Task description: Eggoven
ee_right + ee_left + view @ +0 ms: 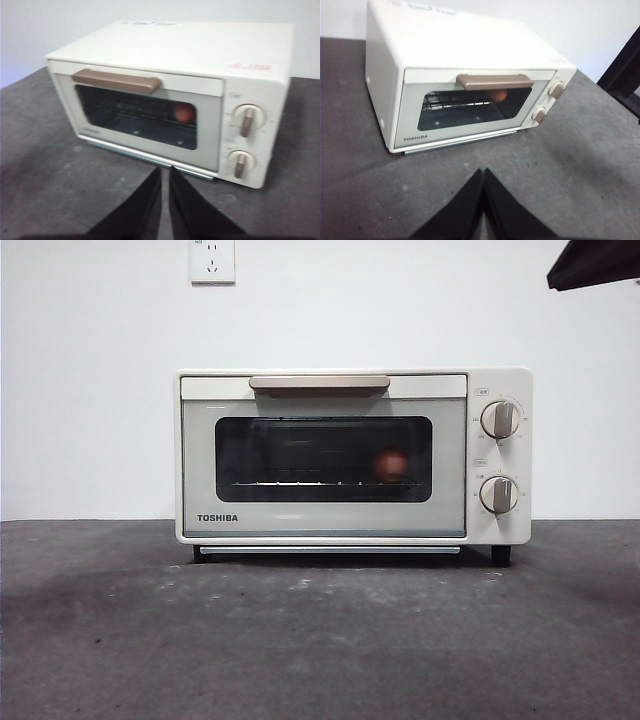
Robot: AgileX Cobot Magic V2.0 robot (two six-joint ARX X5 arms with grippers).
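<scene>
The cream Toshiba oven [330, 525] stands mid-table with its door closed, tan handle [319, 384] across the top of the door. Through the dark window the orange-brown egg [392, 463] rests on the wire rack, toward the knob side. It also shows behind the glass in the wrist views: egg [497, 94], egg [184, 112]. My left gripper [483, 172] hovers shut and holding nothing, well in front of the oven [445, 45]. My right gripper [165, 170] is shut with only a thin slit between its jaws, short of the oven [200, 50].
Two knobs [499, 420] [498, 494] sit on the oven's right panel. A wall socket [212, 260] is on the white wall behind. A dark arm tip [592, 262] shows at the top right corner. The other arm's black frame [625, 75] edges the left wrist view.
</scene>
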